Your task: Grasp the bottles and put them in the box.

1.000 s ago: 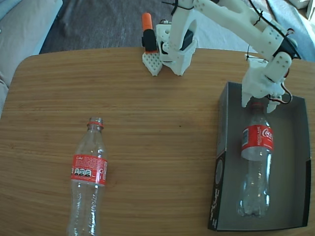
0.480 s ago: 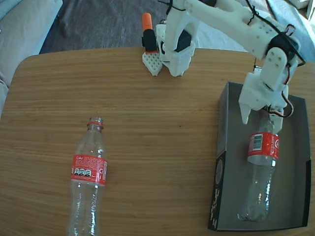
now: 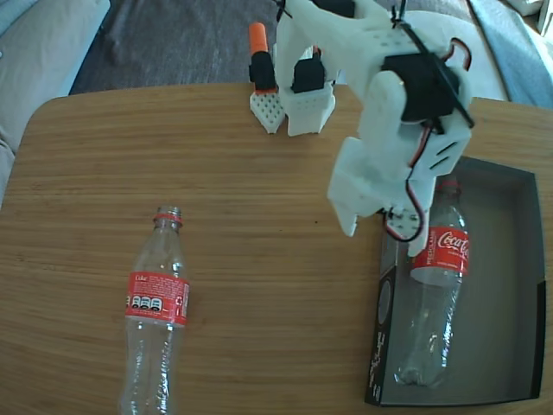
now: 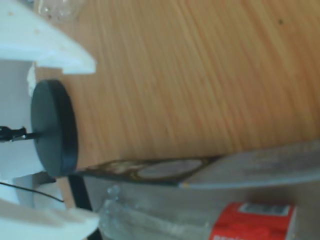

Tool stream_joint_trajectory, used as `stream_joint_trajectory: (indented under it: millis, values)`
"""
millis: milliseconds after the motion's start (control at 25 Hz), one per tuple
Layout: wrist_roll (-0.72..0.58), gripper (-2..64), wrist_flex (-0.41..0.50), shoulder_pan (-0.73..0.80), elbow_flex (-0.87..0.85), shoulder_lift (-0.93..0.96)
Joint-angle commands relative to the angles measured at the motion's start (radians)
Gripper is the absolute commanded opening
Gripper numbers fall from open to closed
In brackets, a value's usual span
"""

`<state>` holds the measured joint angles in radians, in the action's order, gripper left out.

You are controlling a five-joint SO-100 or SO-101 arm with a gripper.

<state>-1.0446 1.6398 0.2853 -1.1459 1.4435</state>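
White gripper [image 3: 384, 232] raised above the desk [image 3: 259, 173], hanging over the left wall of the box [image 3: 510, 285] in the fixed view; fingers released, spread apart with nothing between them. In the wrist view, two white fingertips [image 4: 60, 57] seen at the left edge, one near the top and one at the bottom, with bare wood grain and the box wall between them.

One bottle [image 3: 432, 294] lying inside the box along its left wall, neck toward the far edge of the desk, base near the box's near end, red label up. Same bottle's label [image 4: 252, 220] at the bottom of the wrist view, just past the box rim [image 4: 165, 170].

Second bottle [image 3: 155, 311] lying flat on the desk near the front-left part, well apart from the box, open neck pointing toward the far edge, base at the near edge.

Arm base [image 3: 302, 86] clamped at the far edge of the desk, orange-tipped piece [image 3: 257, 43] just beside it.
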Motion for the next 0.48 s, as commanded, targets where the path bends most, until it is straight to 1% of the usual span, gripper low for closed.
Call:
stream_joint_trajectory:
  millis: [0,160,440]
  values:
    - [-0.127,34.0,0.034,-0.081,0.049,0.037]
    - [-0.298,34.0,0.032,-0.227,0.040,0.037]
    - [-0.506,34.0,0.032,-0.439,0.038,0.035]
